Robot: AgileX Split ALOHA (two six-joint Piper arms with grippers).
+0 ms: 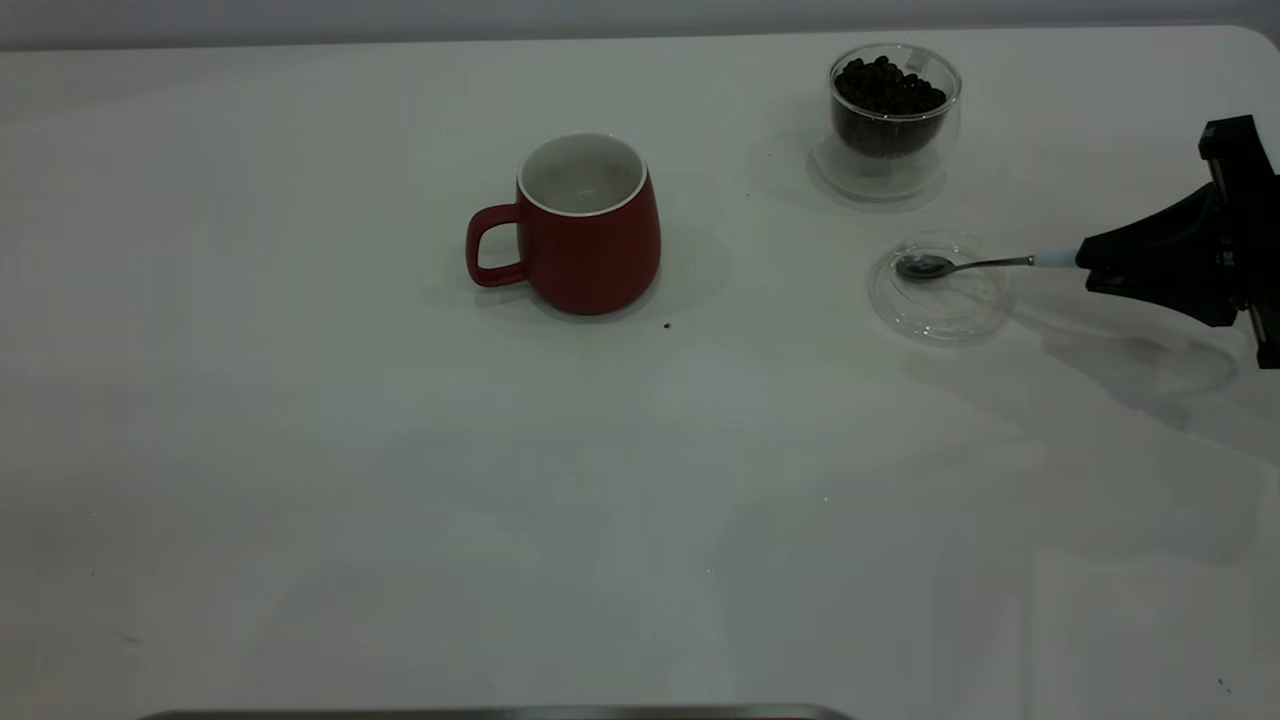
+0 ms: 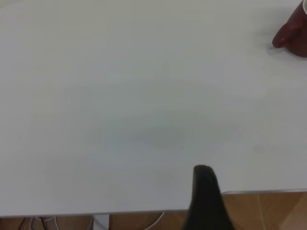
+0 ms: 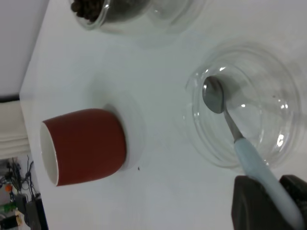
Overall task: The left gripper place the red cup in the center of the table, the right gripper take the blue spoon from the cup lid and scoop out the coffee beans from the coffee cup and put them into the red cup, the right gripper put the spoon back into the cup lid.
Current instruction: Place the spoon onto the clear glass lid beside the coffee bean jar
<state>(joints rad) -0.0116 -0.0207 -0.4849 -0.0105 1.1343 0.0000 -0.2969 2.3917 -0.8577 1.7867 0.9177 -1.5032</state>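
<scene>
Over the cup lid, the right claw pinched the blue spoon; next, judging, lift toward the coffee beans.

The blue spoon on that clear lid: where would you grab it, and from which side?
By the pale handle of the blue spoon, coming from the table's right edge. Its bowl lies in the cup lid while the handle sticks out rightward, where the right gripper already meets it.

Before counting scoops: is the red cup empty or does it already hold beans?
Empty as far as visible: the red cup stands upright, its white inside bare, while the coffee beans sit in the coffee cup.
</scene>
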